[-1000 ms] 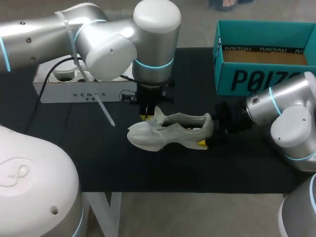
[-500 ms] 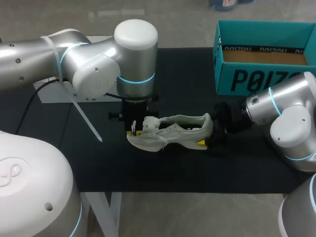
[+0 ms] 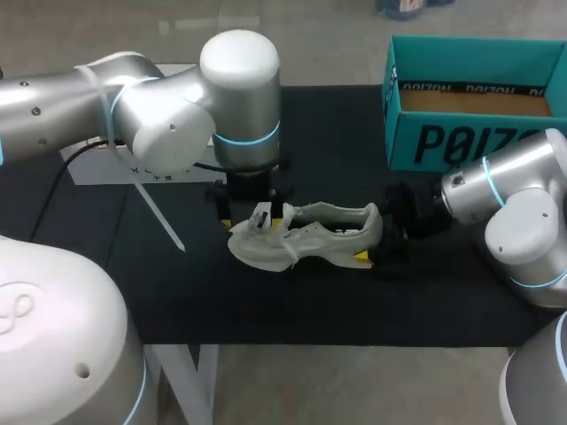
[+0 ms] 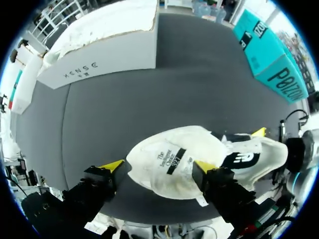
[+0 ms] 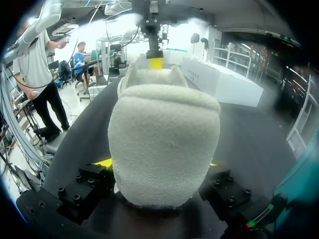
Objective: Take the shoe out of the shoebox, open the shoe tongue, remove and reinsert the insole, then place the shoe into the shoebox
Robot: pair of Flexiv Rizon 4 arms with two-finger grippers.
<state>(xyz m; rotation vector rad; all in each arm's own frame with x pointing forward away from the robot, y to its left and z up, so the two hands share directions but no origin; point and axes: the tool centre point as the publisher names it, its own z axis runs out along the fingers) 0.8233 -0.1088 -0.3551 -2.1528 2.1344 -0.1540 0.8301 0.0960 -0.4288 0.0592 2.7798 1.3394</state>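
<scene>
Left pincer (image 4: pixel 158 167): spread wide and pointing straight down over the forefoot, holding nothing. The tongue (image 4: pixel 172 159) lies folded forward between the tips with its labelled inner face up. Whether the tips brush its edges, cannot tell. Judged reason for the pose: the tongue is open, and the arm hovers there to keep the mouth clear for the insole step. Right pincer (image 5: pixel 157 163): closed on the heel (image 5: pixel 164 144) from both sides, only slivers of yellow showing past it. It likely serves as a vice, so the shoe (image 3: pixel 310 237) does not slide or tip while the other arm works. The shoe sits upright on the black table (image 3: pixel 354 301) near its middle, toe toward 9 o'clock and heel toward 3. The teal shoebox (image 3: pixel 461 142) stands open at 1 o'clock from the shoe, well apart. A white box (image 4: pixel 99 64) lies at 10 o'clock, near the far edge. Hard to make out: the insole, as the head view looks down into the shoe's mouth only at a slant. In the head view the left pincer's tips show below the wrist. The toe cap is covered by the tongue in the left wrist view. The right wrist view is almost filled by the heel.
</scene>
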